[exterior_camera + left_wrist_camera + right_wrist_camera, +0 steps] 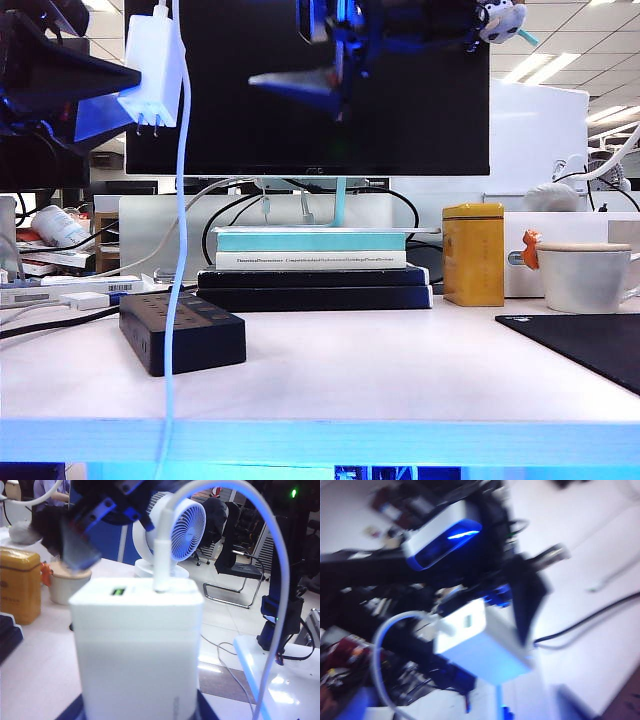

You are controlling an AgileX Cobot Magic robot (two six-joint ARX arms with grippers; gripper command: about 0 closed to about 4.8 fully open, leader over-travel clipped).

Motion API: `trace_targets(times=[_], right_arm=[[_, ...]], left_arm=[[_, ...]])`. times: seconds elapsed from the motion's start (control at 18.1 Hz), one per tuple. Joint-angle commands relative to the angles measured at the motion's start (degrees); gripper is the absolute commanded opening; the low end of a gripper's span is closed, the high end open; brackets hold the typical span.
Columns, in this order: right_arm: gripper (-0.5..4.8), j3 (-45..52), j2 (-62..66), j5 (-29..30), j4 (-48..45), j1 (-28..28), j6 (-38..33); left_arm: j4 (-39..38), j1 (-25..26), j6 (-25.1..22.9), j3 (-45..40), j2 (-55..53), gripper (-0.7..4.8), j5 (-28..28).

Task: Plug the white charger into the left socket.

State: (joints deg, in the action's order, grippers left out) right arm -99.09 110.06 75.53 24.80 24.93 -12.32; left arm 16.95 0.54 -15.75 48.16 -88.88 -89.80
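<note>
A: Where's the white charger?

B: Up in the air, top left of ext. view, well above the table. Smooth white plastic block, rounded corners, 2 metal prongs pointing down. 1 glossy white cable leaves its top, hangs past the table edge.

A: Who has it?

B: Left claw, closed on its sides. Left wrist cam shows the charger filling the frame, small green-lit port on the top face beside the cable plug.

A: Right claw?

B: Right claw is high, in front of the monitor, blurred. Nothing in it; can't tell how wide the jaws stand.

A: Socket?

B: 1 matte black brick-shaped power strip on the table, below the charger, w/ black cord. The left socket is on its top face; slots too dark to count.

A: Other stuff?

B: Stack of 4 books, 1 yellow tin, 1 white ceramic mug, 1 black mat.
</note>
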Motion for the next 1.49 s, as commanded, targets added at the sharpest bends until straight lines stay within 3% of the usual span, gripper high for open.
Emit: trace_targets(times=[0.06, 0.39, 0.77, 0.88, 1.11, 1.27, 1.33, 1.49], right_arm=[[4.79, -0.3, -0.3, -4.2, -1.2, 2.1, 3.7], [4.79, -0.3, -0.3, -12.3, -3.8, 7.2, 14.7], [4.72, -0.3, -0.4, -13.1, -8.6, 8.0, 16.0], [3.18, -0.3, -0.3, -13.1, -8.6, 8.0, 16.0], [2.63, -0.3, -0.3, -13.0, -8.6, 8.0, 16.0], [2.86, -0.3, -0.3, -12.6, -8.3, 8.0, 16.0], [3.17, -0.3, -0.3, -12.6, -8.3, 8.0, 16.3], [3.19, -0.3, -0.3, -12.6, -9.7, 8.0, 16.9]], left_arm=[[1.7, 0.0, 2.2, 2.1, 0.2, 2.09, 1.3], [4.0, -1.3, 7.5, 3.1, 0.2, 2.09, 2.6], [6.8, -2.5, 10.4, 3.1, 0.2, 2.09, 2.6], [7.0, -2.9, 10.4, 3.1, 0.2, 2.09, 2.8], [7.2, -2.8, 10.5, 3.2, 0.2, 2.09, 2.8], [8.4, -2.9, 11.7, 3.2, 0.2, 2.09, 3.2], [9.9, -2.9, 13.3, 3.2, 0.2, 2.09, 3.9], [14.1, -2.9, 18.0, 3.2, 0.2, 2.09, 6.6]])
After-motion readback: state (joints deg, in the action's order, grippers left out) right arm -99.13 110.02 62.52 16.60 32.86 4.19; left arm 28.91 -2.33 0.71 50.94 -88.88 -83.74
